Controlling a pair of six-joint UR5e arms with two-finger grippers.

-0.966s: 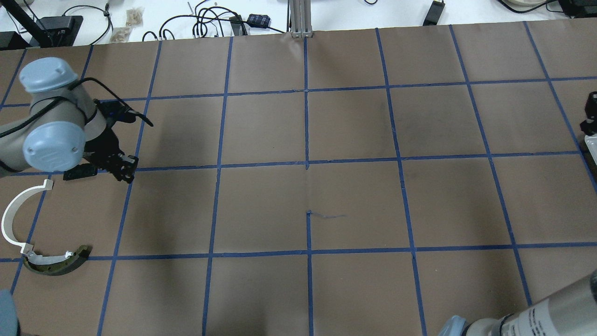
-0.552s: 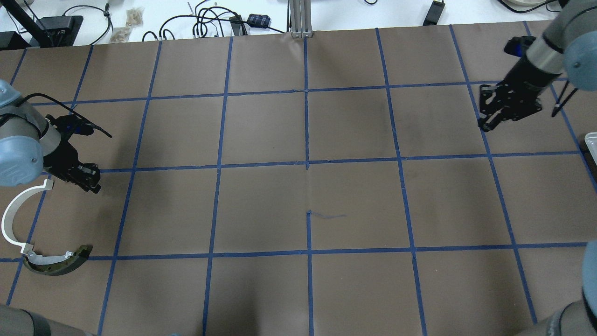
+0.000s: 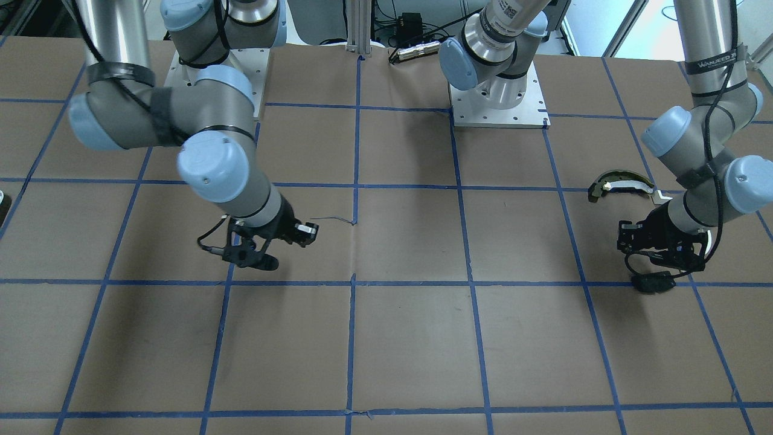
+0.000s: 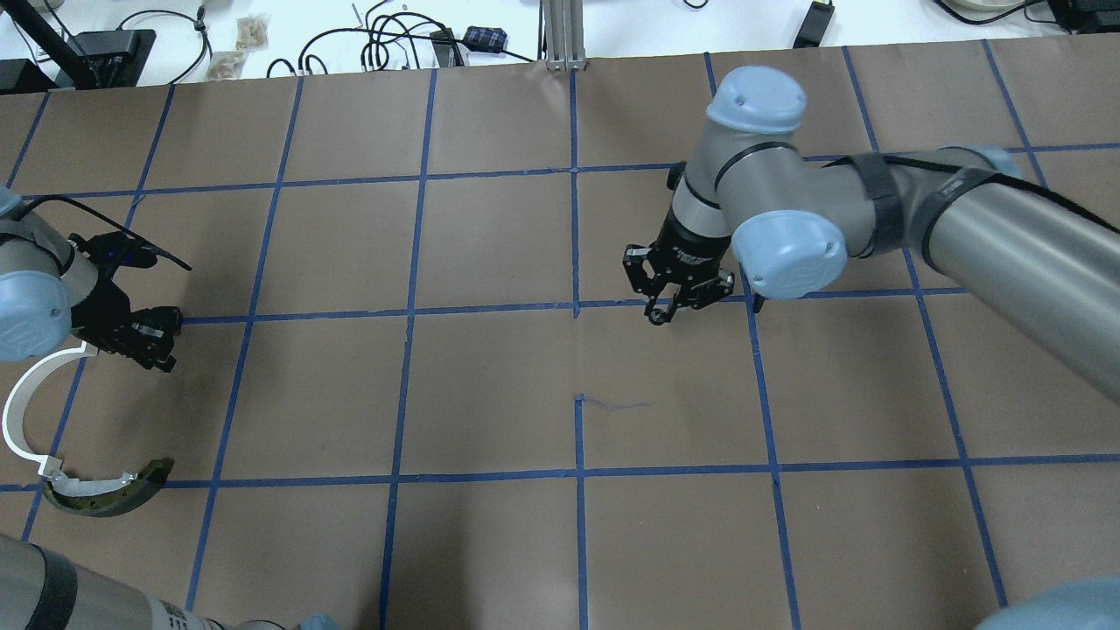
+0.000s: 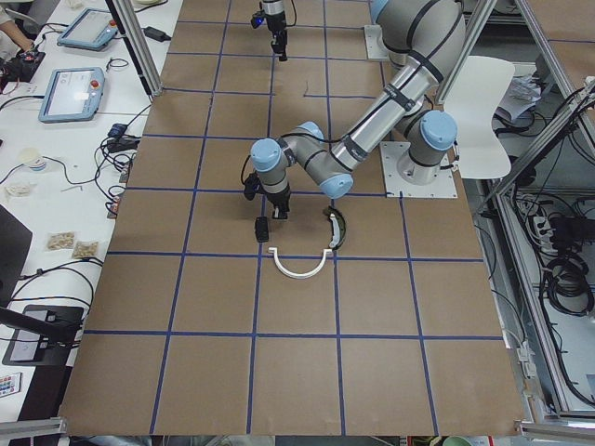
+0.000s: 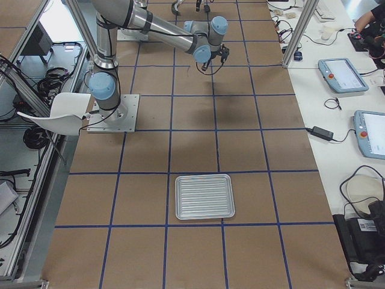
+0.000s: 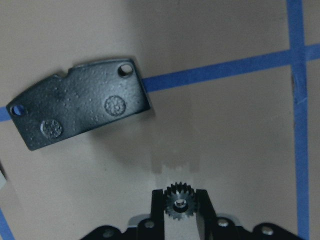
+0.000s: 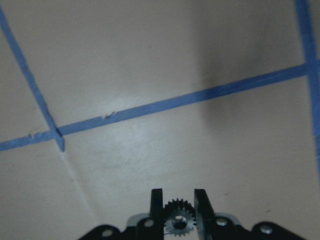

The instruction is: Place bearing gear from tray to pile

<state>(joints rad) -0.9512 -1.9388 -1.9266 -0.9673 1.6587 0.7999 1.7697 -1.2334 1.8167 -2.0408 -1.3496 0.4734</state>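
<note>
Two small gears show, one in each gripper. Each is a dark metal wheel with fine, even teeth all round the rim and a paler, silvery hub with a hole at its centre.

The left gripper [image 7: 179, 194] pinches its gear [image 7: 179, 205] by the toothed edge, one finger on either side, and the wheel faces the wrist camera flat on. It hangs above the table [image 4: 490, 394], which is covered in brown paper with a grid of blue tape. Close ahead of it lies the black plate [image 7: 80, 110], a flat, pebbled rectangle with two round bosses and a hole at either end. The plate lies tilted across a tape line. Gear and plate are apart.

The plate belongs to the pile at the robot's left end of the table. There a thin white arc [image 4: 7, 416] lies open towards the table's middle. A curved piece with an olive edge [image 4: 109, 505] lies at the arc's near end, and whether the two touch cannot be told.

The right gripper [image 8: 179, 196] grips the second gear [image 8: 179, 220] the same way, jaws closed on its teeth. It is above the middle of the table, close to a crossing of tape lines and well apart from the pile. The ribbed metal tray [image 6: 204, 197] lies at the robot's right end of the table, far from both grippers.
</note>
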